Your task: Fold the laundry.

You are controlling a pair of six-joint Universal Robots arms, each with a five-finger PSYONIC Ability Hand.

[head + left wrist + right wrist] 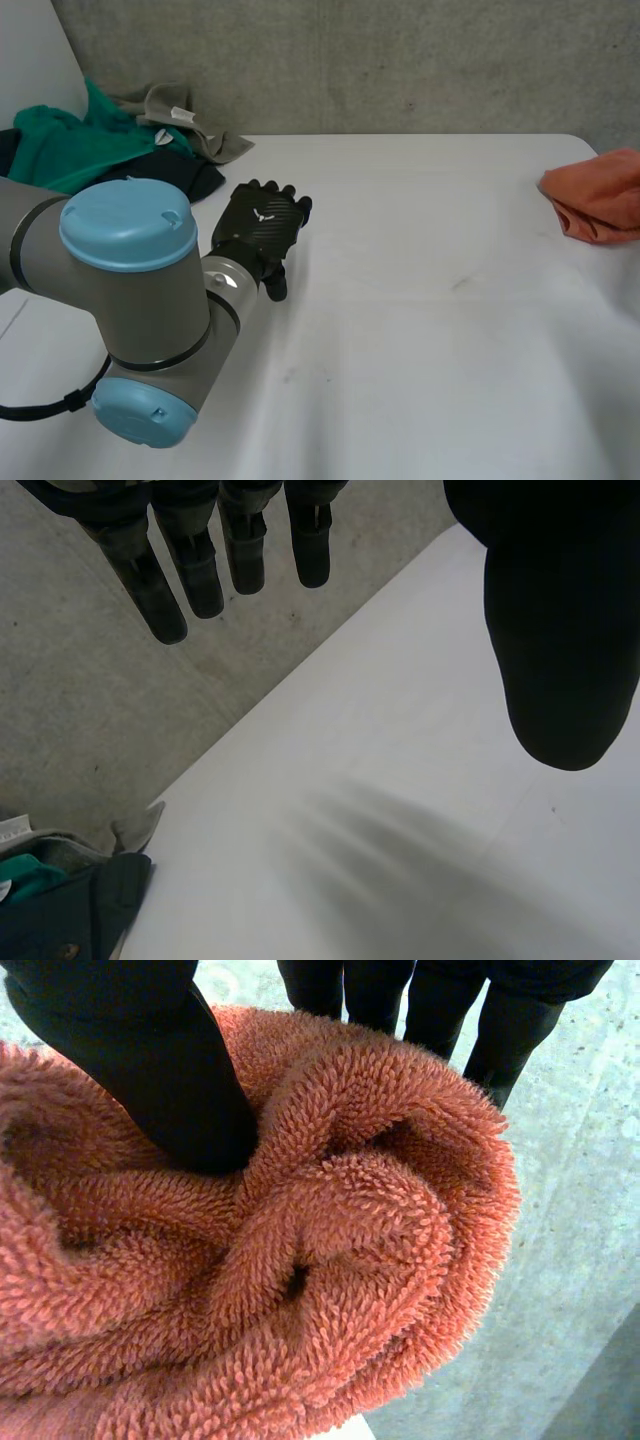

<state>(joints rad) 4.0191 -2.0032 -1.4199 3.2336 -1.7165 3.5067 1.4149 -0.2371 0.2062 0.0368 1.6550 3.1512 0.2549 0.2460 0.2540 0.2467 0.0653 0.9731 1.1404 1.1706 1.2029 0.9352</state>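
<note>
Step in hand, as judged: picking up one piece to spread it; no fold begun.

Right hand (150,1060) had hold of the orange towel (350,1260). The thumb was pressed into the front of the bunch with the fingers behind it, so the cloth was pinched between them. In the head view the towel was crumpled at the right edge of the tabletop (420,330); could not tell whether it was lifted or resting.

Left hand (262,228) hovered over bare tabletop on the left side, fingers straight, thumb apart, holding nothing. Pile of laundry (100,145) (green, grey and dark pieces) lay at the far left corner, just beyond that hand and apart from it.

Next move, as judged: carry the towel to the middle and lay it flat. The left hand would need to find a second corner, which is hard while the cloth is bunched.
</note>
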